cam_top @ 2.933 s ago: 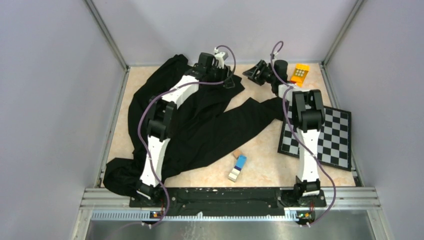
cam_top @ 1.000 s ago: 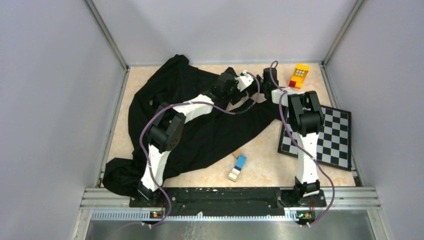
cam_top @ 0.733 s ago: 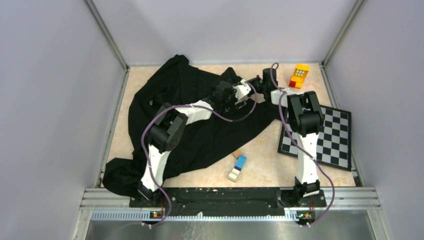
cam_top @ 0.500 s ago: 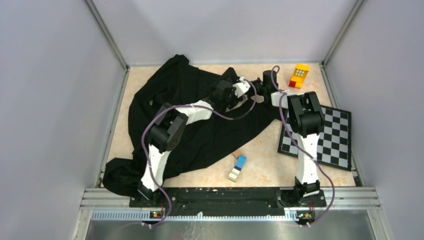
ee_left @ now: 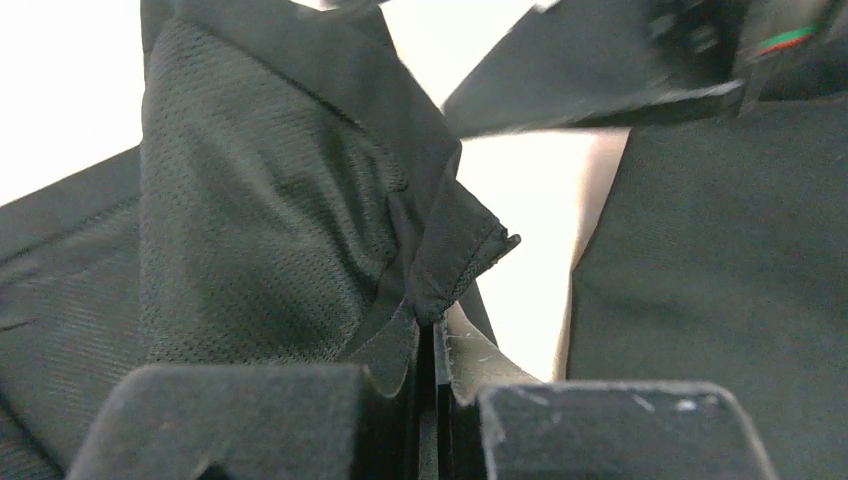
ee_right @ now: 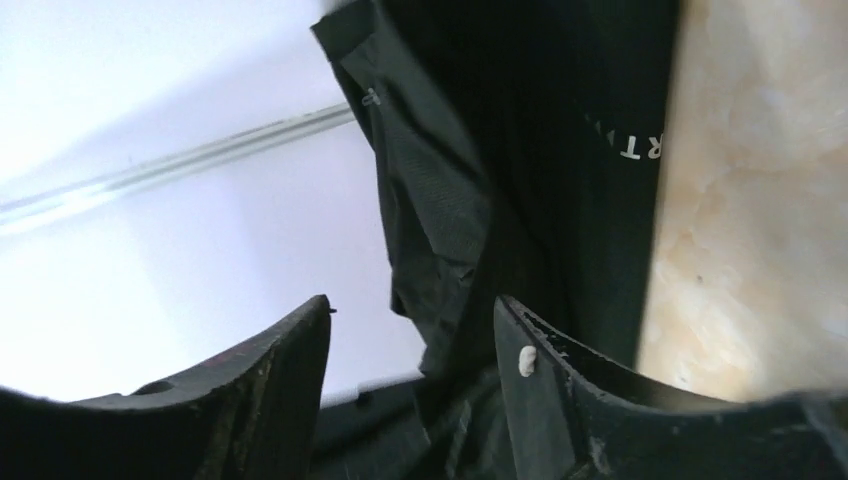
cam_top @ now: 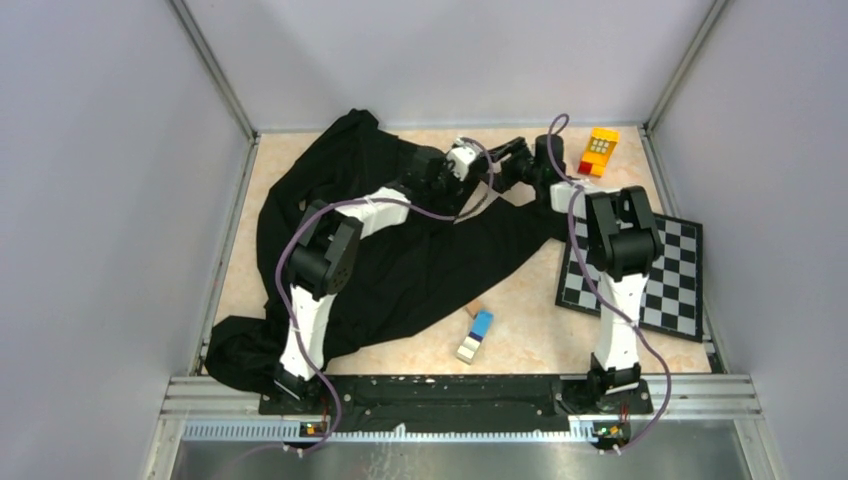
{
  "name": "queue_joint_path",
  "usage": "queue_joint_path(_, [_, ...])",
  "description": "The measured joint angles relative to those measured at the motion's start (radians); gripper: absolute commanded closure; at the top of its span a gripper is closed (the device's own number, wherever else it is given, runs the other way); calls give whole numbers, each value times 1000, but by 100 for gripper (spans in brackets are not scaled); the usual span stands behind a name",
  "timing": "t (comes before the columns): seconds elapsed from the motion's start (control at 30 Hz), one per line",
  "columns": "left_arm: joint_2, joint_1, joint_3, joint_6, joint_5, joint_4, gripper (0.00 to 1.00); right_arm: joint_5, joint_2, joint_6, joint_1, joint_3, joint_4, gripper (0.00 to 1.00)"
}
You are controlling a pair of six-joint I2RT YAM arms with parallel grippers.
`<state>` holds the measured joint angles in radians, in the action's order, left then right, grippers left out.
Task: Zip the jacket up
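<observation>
While your left gripper is clenched on a thin fold of the jacket, which sprawls from the near-left corner to the far edge, your right gripper gapes around a loose hem. Close there and you may miss the zipper; tug and the pinch could slip. The white print reads "RT", rest unclear.

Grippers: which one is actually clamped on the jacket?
The left gripper: it is pinched shut on a fold of the jacket. The right gripper stands open, fabric hanging loose in its gap.
</observation>
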<state>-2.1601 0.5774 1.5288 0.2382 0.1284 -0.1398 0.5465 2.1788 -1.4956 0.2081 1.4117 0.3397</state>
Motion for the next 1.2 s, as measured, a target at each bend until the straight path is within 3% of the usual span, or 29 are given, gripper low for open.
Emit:
queue_joint_path(0.13, [0, -117, 18, -168, 264, 28, 98, 26, -101, 225, -53, -90, 116, 37])
queue_joint_path(0.3, [-25, -272, 72, -392, 589, 16, 99, 241, -98, 463, -116, -18, 362, 36])
queue_joint_path(0.4, [-53, -317, 113, -486, 709, -8, 100, 352, -96, 605, -111, 15, 475, 35])
queue_joint_path(0.63, [-102, -326, 142, -641, 923, -40, 100, 511, -17, 896, -15, 146, 487, 38])
queue_joint_path(0.9, [-130, -336, 143, -791, 1079, -142, 100, 669, 177, 913, 52, 352, 554, 48])
queue_joint_path(1.2, [-131, -360, 143, -869, 1143, -243, 100, 748, 284, 770, 47, 409, 676, 57])
